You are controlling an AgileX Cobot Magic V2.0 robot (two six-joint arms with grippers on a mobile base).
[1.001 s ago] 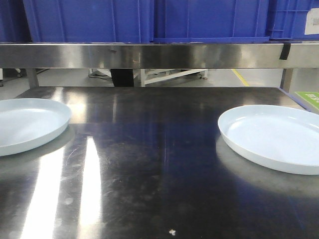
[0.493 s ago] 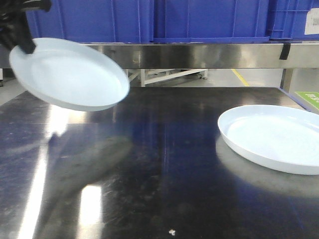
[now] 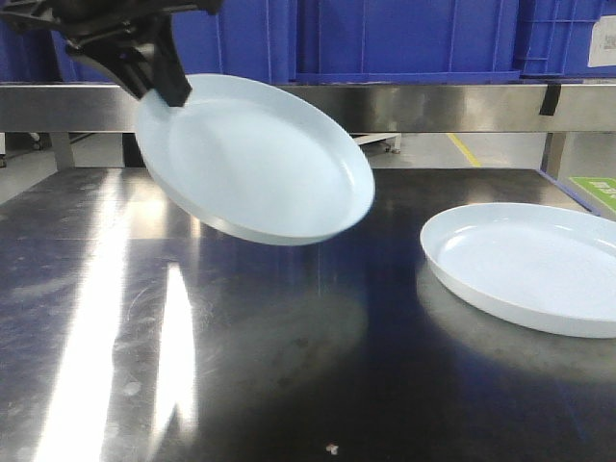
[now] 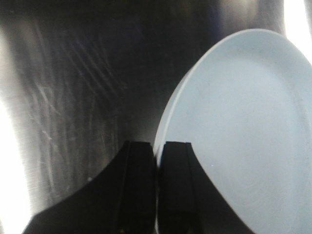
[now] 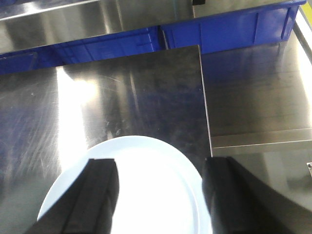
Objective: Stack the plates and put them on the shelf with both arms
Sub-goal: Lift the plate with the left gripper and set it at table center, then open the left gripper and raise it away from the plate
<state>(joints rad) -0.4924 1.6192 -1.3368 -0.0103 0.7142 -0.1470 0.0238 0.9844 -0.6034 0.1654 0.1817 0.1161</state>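
Steel table [image 3: 289,385] lies hard below: your left gripper [image 4: 157,148], clenched on just the rim of the tilted plate [image 3: 260,164] aloft at left, could let it slip or clip the right plate [image 3: 529,265] lying under your spread right gripper [image 5: 158,165].

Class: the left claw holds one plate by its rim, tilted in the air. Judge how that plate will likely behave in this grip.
The lifted plate looks stiff: it shows no sag though pinched at one edge. Its glossy rim is probably slippery in the left claw, so it may pivot or slip.
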